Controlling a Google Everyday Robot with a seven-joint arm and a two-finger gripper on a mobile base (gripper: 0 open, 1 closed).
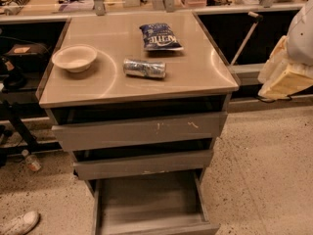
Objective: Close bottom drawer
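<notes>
A: Nearest, at the cabinet's foot: bottom drawer point(149, 202). Sits pulled well out, shallow grey tray bare, front lip almost at the lower edge of the view.

B: Not closed, then. Anything beside it?

A: White shoe point(19, 223) on the speckled floor to the left, apart from the drawer. Small bottle point(30, 160) further back.

B: And above?

A: Middle front point(144, 164), out a little. Then the widest front point(139, 130), pale scratches, also standing proud. Behind those, on the cabinet top point(210, 80): can point(144, 68) on its side, pale bowl point(74, 58) to the left, blue chip bag point(160, 36) furthest back.

B: Gripper?

A: Gripper point(285, 80) hangs at the right edge, well above the level of the cabinet top, well apart from the bottom drawer. Touches nothing of the cabinet. Partly open and closing. Cannot tell whether holding anything.

B: Likely trouble from there?

A: Long way down and across. Risk of clipping the top's right corner or the two proud fronts on the descent. Risk of landing too high and shutting the middle front instead. Handleless flat face, so risk of skewing the tray and jamming it through an off-centre push. Too hard a shove probably jolts the cabinet and sets the can rolling.
</notes>
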